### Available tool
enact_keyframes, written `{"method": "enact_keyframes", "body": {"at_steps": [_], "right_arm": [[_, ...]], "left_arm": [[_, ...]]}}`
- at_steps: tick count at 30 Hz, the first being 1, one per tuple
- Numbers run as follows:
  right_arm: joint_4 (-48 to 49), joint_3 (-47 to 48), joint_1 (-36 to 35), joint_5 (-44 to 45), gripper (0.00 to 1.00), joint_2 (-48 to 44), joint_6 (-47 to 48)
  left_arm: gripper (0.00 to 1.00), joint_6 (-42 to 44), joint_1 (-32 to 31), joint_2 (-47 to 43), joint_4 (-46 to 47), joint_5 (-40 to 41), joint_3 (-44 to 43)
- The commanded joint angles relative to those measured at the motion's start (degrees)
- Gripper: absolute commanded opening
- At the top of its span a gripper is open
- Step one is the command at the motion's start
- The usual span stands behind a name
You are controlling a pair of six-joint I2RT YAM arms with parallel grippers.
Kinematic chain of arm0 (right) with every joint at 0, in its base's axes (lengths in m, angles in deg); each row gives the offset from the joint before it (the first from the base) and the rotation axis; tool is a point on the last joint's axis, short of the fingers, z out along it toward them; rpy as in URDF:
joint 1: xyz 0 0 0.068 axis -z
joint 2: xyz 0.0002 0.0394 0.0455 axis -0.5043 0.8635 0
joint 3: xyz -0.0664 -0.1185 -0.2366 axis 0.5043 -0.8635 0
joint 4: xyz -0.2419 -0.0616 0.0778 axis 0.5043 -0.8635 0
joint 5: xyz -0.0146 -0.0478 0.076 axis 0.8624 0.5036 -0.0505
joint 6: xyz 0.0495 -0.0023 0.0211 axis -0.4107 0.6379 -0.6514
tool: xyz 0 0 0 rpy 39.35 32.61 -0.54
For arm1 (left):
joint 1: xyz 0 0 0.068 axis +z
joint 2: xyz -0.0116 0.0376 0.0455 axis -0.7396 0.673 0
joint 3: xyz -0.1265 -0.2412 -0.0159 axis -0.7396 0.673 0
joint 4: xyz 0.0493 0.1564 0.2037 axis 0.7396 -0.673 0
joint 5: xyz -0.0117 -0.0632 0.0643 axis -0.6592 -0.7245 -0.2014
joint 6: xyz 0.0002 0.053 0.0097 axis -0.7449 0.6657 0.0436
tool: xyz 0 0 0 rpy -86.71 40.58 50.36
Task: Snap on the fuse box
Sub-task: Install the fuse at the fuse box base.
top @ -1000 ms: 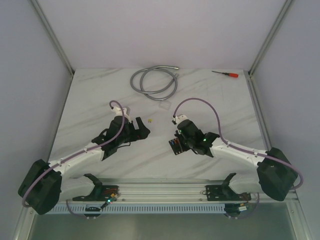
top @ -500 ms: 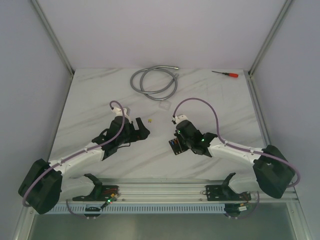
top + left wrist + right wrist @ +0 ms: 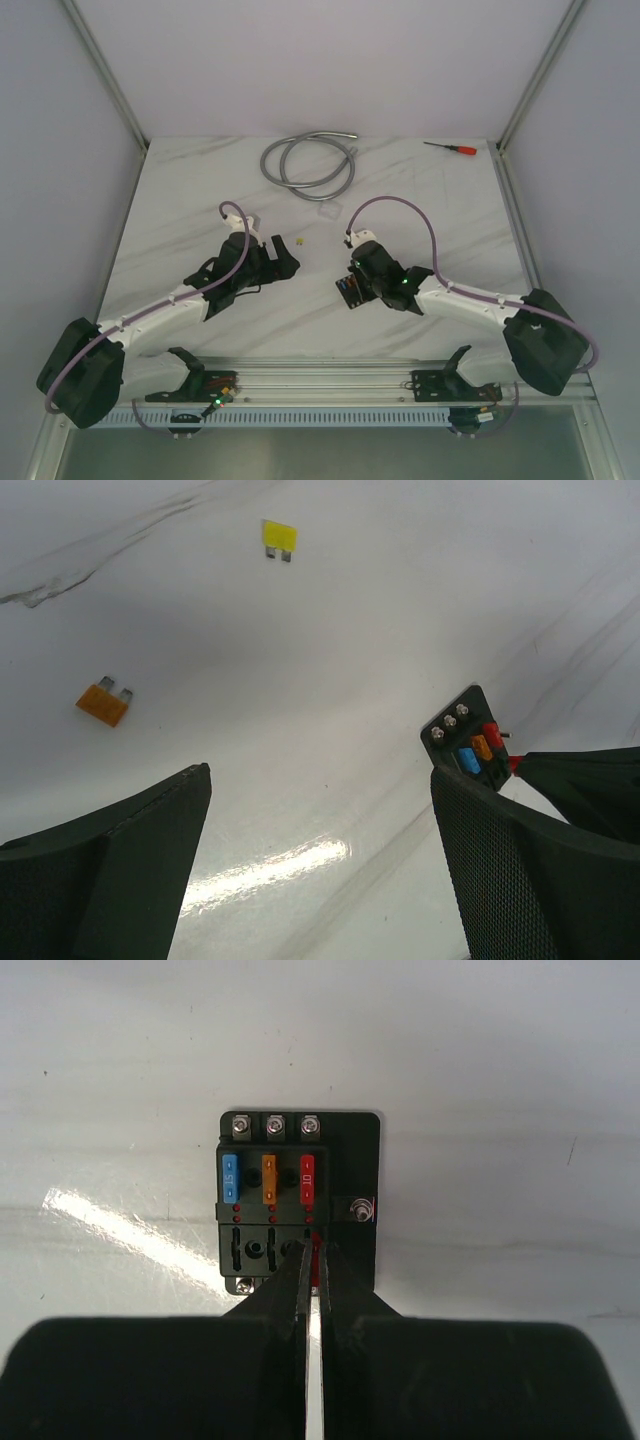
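The fuse box (image 3: 300, 1200) is a small black block lying flat on the marble table, with blue, orange and red fuses in its upper row. It also shows under the right wrist as the fuse box (image 3: 347, 291) and as the fuse box (image 3: 468, 742). My right gripper (image 3: 314, 1252) is shut, pinching a thin red fuse (image 3: 314, 1260) at the box's lower right slot. My left gripper (image 3: 320, 775) stands wide open over bare table to the left of the box, holding nothing. From above, the left gripper (image 3: 285, 262) points toward the right gripper (image 3: 356, 285).
A yellow fuse (image 3: 279, 537) and an orange fuse (image 3: 104, 703) lie loose beyond the left gripper. A small clear cover (image 3: 325, 213) lies behind the arms, with a coiled grey hose (image 3: 308, 165) at the back and a red screwdriver (image 3: 450, 148) at the back right.
The right arm has edged slightly left over the fuse box, its gripper staying shut. The left arm has not moved.
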Motion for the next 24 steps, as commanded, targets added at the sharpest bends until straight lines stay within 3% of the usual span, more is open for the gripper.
{"method": "enact_keyframes", "body": {"at_steps": [1,13,24], "right_arm": [[1.05,-1.28,-0.33,0.41,0.0,1.41,-0.68],[0.69,-1.28,-0.31,1.71,0.0,-2.83,0.02],[2.9,-1.01,-0.33,0.03,0.0,0.52,1.85]], "left_arm": [[1.0,-0.35,0.39,-0.3,-0.44,0.43,-1.52],[1.0,-0.3,0.36,-0.25,-0.53,0.56,-1.62],[1.0,-0.46,0.37,-0.37,-0.62,0.4,-1.47]]}}
